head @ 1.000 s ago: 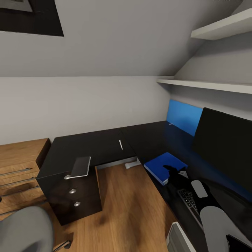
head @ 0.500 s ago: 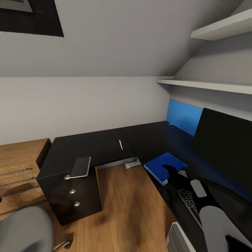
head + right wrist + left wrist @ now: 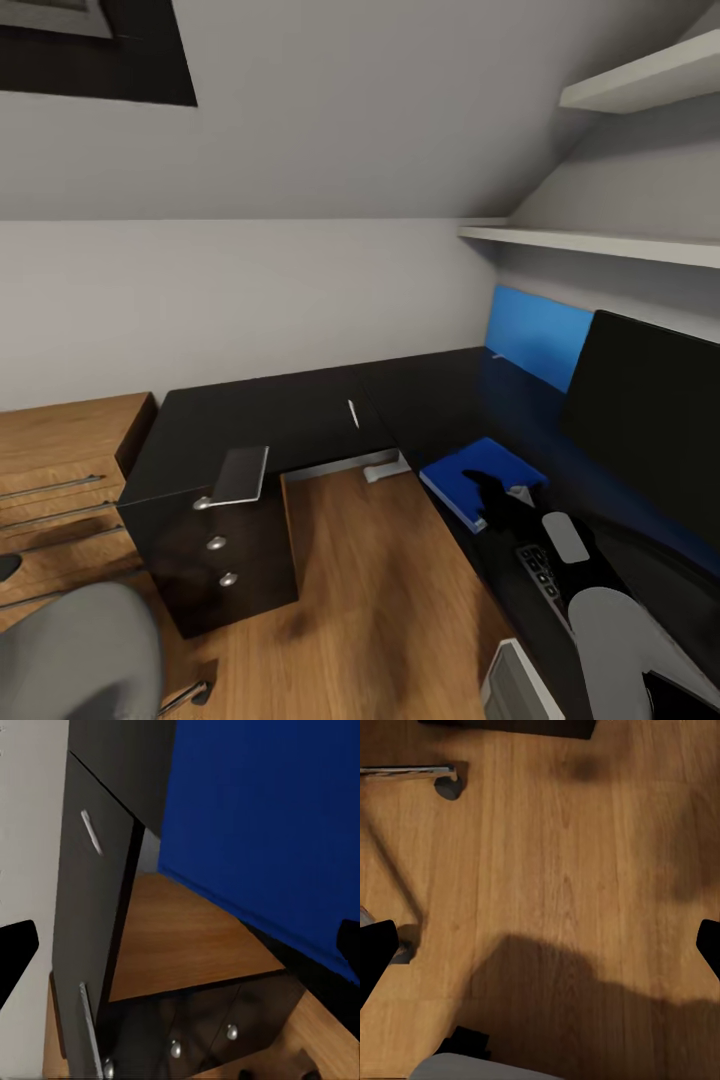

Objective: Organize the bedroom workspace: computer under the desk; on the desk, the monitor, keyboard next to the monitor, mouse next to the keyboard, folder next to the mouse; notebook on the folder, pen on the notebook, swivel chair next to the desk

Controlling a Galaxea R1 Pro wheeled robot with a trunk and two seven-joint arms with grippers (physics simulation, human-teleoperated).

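- Right claw [image 3: 497, 497] hangs over the near edge of the folder [image 3: 483, 478] on the desk [image 3: 300, 415]; in the right wrist view its two dark fingertips [image 3: 15, 952] stand wide apart, with the blue cover [image 3: 262, 832] between and beyond them.
- Left claw [image 3: 540, 945] is spread too, its fingertips at both edges over bare wood floor [image 3: 555, 855].
- Beside the right arm lies the keyboard [image 3: 541, 577], partly hidden, with the monitor [image 3: 650, 420] behind it.
- Nearest the camera are the chair [image 3: 70, 655] and the grey computer [image 3: 515, 685].
- Further along the desk lie a grey notebook [image 3: 240, 474] above the drawers [image 3: 225, 560] and a pale pen [image 3: 353, 413].
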